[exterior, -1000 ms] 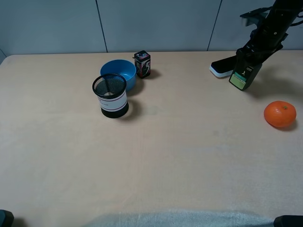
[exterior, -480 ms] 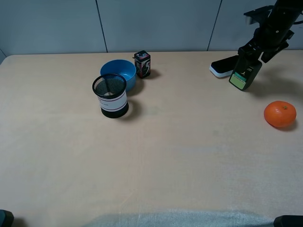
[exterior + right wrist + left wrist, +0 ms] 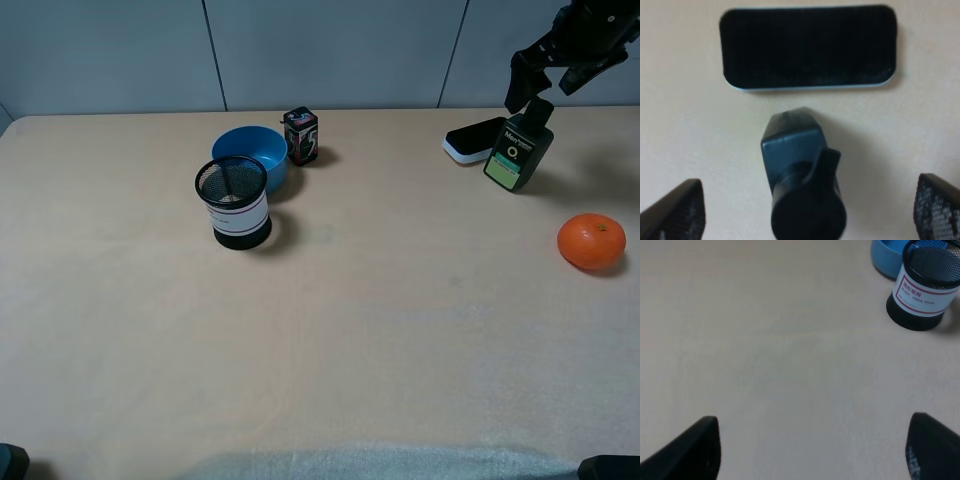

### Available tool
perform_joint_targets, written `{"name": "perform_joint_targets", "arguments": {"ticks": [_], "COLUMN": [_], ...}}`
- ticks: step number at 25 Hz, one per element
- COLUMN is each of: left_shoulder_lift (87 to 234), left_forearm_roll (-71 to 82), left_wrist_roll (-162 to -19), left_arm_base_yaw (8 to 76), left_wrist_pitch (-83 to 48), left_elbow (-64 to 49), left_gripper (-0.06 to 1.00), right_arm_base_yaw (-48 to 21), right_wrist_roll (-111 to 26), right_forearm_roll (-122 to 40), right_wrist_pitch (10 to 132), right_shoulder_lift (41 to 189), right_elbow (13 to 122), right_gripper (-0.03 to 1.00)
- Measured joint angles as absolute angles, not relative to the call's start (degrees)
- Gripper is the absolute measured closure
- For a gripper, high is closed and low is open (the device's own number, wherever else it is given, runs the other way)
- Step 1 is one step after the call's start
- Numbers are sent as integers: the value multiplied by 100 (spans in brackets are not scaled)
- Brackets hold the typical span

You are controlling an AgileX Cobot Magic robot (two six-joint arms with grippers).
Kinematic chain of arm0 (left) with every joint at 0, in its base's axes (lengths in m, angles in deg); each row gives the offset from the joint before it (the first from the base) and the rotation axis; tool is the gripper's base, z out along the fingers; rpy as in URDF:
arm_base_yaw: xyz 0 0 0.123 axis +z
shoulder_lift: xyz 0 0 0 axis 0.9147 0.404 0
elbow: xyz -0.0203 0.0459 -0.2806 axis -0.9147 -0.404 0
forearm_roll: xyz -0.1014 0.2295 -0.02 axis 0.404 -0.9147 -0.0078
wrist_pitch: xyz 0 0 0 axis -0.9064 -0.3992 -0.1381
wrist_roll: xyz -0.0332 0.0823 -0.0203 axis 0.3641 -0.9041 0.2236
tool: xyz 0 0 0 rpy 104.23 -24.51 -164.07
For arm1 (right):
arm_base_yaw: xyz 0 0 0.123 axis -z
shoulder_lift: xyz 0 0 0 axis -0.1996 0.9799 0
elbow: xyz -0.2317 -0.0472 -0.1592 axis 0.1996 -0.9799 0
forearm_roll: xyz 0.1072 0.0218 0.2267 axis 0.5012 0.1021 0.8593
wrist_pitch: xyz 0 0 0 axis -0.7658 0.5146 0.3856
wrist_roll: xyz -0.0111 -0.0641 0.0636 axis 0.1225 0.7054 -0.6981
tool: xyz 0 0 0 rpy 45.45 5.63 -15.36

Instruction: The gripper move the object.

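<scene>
My right pincer (image 3: 548, 82) hangs at the far right of the pale beige desk (image 3: 400, 330), its two black fingers spread wide and gripping nothing. Directly under it stands the small dark green-black pump bottle (image 3: 517, 152), with a black pump top, white "Men" lettering and a light green label. It rests on its base on the desk, and my pincer is above its pump, apart from it. In my right wrist view the fingers (image 3: 677, 212) sit far out on either side of the bottle, with bare desk between each of them and it.

Just beside the bottle, on the side toward the desk's middle, lies a flat black-and-white eraser-like block (image 3: 472, 141). I cannot tell whether the two touch. Nearer the front edge, well apart from the bottle, sits a round orange fruit (image 3: 591, 241).

My left pincer (image 3: 812, 447) is likewise spread open over bare desk, with nothing between its dark fingertips. Ahead of it stands a black mesh pen cup (image 3: 922, 290) with a white band, and right behind that cup is a round blue bowl (image 3: 884, 254). A small dark printed box (image 3: 301, 135) stands just beside the bowl's far rim.
</scene>
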State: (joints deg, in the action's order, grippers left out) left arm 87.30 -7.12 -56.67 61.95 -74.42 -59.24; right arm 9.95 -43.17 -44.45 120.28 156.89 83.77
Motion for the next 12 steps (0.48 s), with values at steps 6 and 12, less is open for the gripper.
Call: {"name": "perform_joint_targets", "arguments": {"ticks": [6, 12], "left_shoulder_lift": [8730, 8730], "left_forearm_roll": [-712, -712], "left_wrist_roll": [-5667, -5667], "left_arm_base_yaw": [6195, 6195], "left_wrist_pitch": [-7442, -7442], "left_elbow": [-5924, -5924], "left_gripper": [19, 19], "right_arm_base_yaw": [1024, 1340], "right_wrist_roll": [-4602, -4850], "right_forearm_roll": [-4408, -4152], "right_wrist_pitch": [12174, 12323], "right_shoulder_lift": [15151, 14525], "right_elbow": [8377, 8330], "right_gripper": [34, 34]}}
